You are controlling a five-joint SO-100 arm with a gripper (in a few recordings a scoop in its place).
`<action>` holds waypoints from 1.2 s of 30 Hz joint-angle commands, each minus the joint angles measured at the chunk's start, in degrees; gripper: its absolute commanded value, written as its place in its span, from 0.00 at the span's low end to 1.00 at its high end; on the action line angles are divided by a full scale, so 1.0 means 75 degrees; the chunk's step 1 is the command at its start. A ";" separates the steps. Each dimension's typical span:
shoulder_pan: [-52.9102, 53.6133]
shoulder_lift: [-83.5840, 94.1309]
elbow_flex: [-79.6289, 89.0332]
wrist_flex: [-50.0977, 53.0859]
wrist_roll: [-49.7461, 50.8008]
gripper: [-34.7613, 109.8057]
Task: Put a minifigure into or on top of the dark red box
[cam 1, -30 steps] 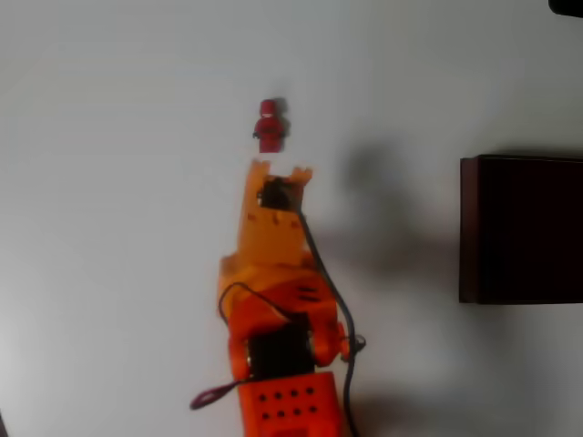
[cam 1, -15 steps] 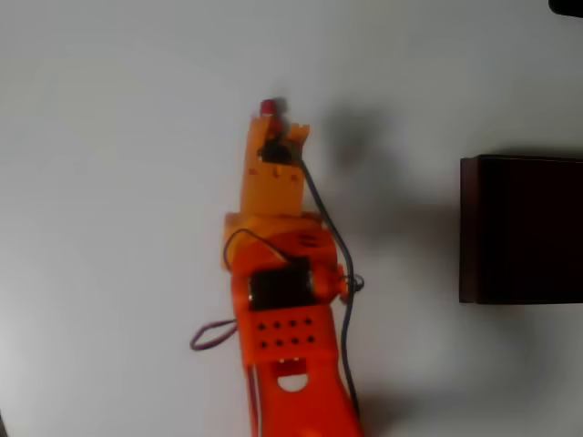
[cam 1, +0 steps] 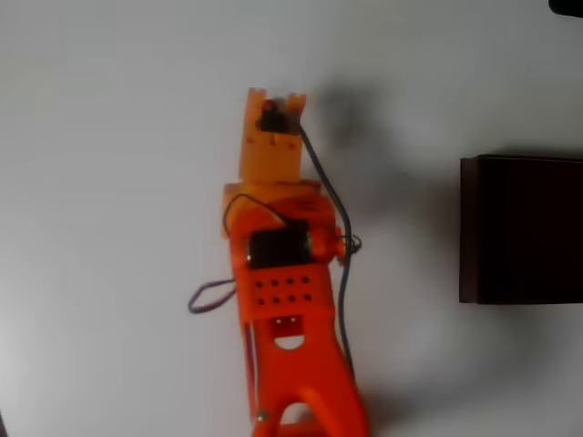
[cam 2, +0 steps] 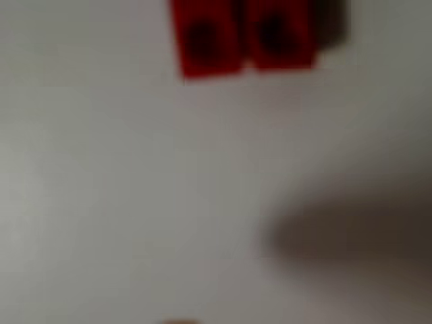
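In the overhead view my orange gripper [cam 1: 276,96] reaches up the middle of the white table and covers the spot where the minifigure lay, so the figure is hidden under it there. The two fingertips stand apart, open. The wrist view is blurred and very close. It has the minifigure [cam 2: 243,34] at the top edge as two red leg blocks with dark holes in the soles. The dark red box [cam 1: 522,228] sits at the right edge of the overhead view, well apart from the gripper, its inside near black.
The white table [cam 1: 109,228] stretches bare to the left of the arm and between the arm and the box. A dark object [cam 1: 568,5] pokes in at the top right corner. A soft shadow [cam 2: 344,233] lies low right in the wrist view.
The arm has stretched further up the overhead picture. The gripper, short of the minifigure a second ago, now lies over it and hides it. The box has not moved.
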 commanded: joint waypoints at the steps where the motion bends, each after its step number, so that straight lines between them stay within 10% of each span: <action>1: -0.0152 -0.0082 -0.0457 0.0035 -0.0035 0.39; 36: -0.0316 -0.2344 -0.3398 0.1078 -0.0340 0.39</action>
